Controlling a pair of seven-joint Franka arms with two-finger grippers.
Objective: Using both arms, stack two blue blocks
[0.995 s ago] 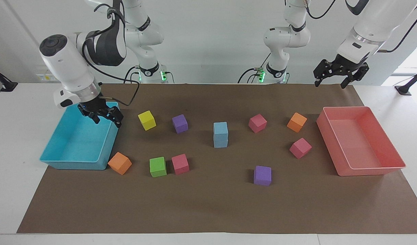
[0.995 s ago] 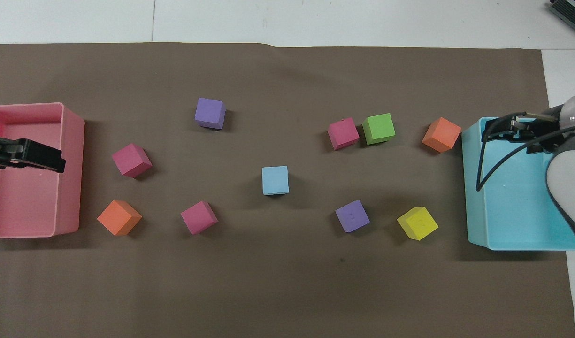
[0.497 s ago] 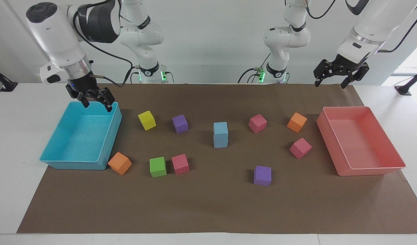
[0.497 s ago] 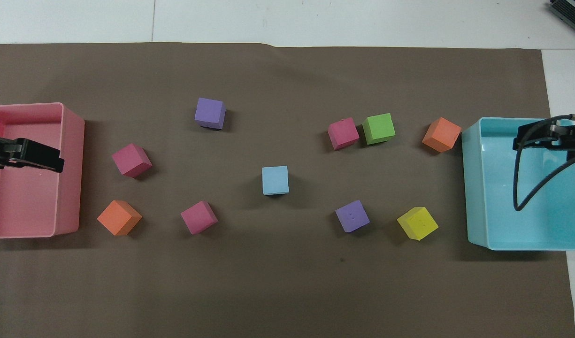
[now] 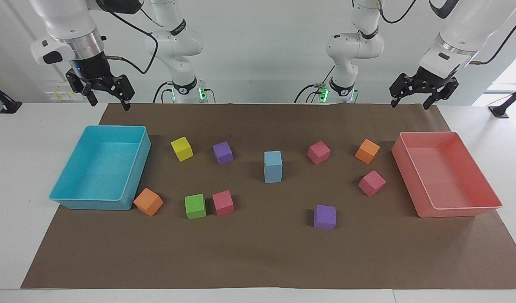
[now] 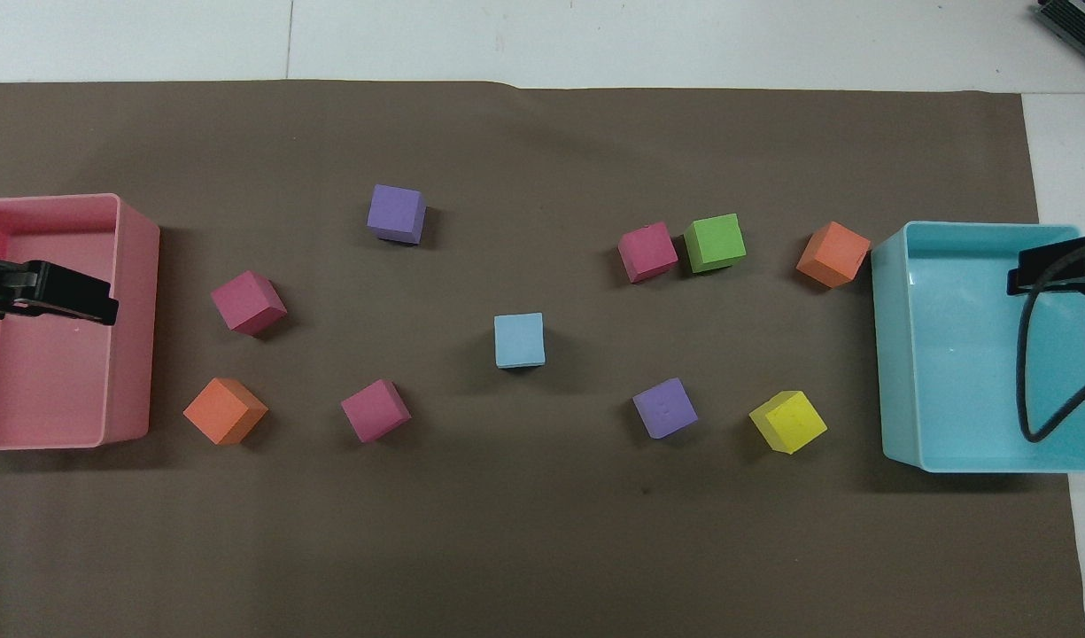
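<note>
And there we have it: the two blue blocks (image 5: 273, 166) stand one squarely on the other in the middle of the brown mat (image 5: 258, 252), so we'd call the stack done. The right pincer (image 5: 101, 89) hangs spread and empty, high above the stack toward the turquoise tray (image 5: 60, 195), and the left pincer (image 5: 413, 91) likewise spread and empty toward the pink tray (image 5: 460, 211), with nothing left that we can see.

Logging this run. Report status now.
Left gripper and right gripper open, raised, empty. Blue blocks stacked mid-table. Nothing in the way.
</note>
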